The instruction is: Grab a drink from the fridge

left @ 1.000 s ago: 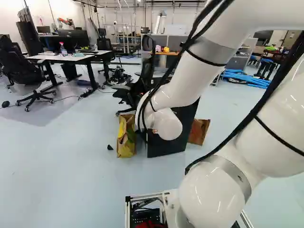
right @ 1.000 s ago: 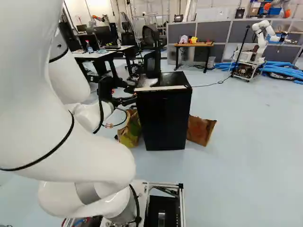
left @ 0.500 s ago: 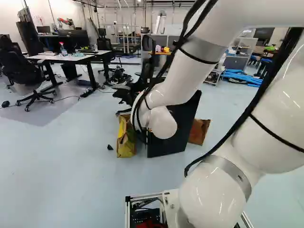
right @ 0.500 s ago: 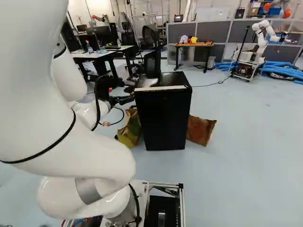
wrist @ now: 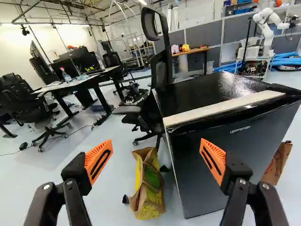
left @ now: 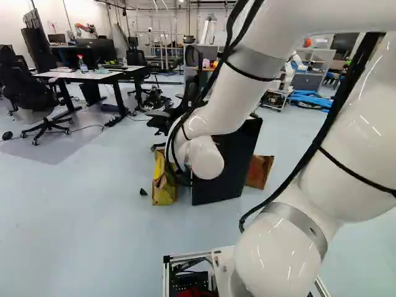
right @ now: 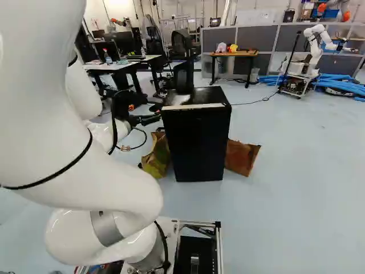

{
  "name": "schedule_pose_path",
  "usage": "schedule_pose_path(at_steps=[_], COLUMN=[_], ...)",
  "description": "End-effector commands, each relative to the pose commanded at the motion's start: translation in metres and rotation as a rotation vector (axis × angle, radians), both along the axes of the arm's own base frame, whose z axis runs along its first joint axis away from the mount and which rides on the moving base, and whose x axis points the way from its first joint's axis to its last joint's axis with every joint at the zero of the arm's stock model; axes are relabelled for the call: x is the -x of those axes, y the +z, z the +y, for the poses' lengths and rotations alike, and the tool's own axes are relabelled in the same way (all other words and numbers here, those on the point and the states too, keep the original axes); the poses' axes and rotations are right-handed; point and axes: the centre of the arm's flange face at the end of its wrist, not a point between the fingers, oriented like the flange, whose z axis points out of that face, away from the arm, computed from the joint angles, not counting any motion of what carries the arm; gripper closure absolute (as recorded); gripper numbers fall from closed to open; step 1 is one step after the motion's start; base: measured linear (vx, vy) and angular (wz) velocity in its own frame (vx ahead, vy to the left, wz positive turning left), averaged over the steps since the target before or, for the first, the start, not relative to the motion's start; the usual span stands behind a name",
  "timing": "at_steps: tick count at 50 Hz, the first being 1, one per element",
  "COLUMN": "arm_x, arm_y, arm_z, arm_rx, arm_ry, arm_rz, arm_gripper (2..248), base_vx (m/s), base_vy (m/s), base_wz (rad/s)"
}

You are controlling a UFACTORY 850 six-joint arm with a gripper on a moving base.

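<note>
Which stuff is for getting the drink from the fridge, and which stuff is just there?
For the job:
- black fridge, door shut, so no drink inside shows
- open pincer

Just there:
- yellow-and-brown bag
- brown bag
- black chair
- blue tubes
- another robot

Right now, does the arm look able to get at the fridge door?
Probably yes. The gripper is open, and nothing shows between it and the shut door. The bag sits low on the floor, likely out of the way. No handle shows, so a hold is less certain.
</note>
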Motion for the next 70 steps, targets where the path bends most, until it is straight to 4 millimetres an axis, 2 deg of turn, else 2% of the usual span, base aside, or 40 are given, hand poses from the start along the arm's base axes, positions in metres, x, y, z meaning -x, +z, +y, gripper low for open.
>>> schedule_pose_path(at_steps=[11,70], arm_x=[-0.005,-0.048], arm_y=[-0.006,-0.066], arm_z=[0.004,0.028], arm_rx=[-0.001,0.055], arm_ry=[-0.027,-0.233], arm_rz=[0.021,0.108], arm_gripper=[3,3], base_vx=[0.000,0.000], base_vy=[0.000,0.000], base_wz=[0.000,0.000])
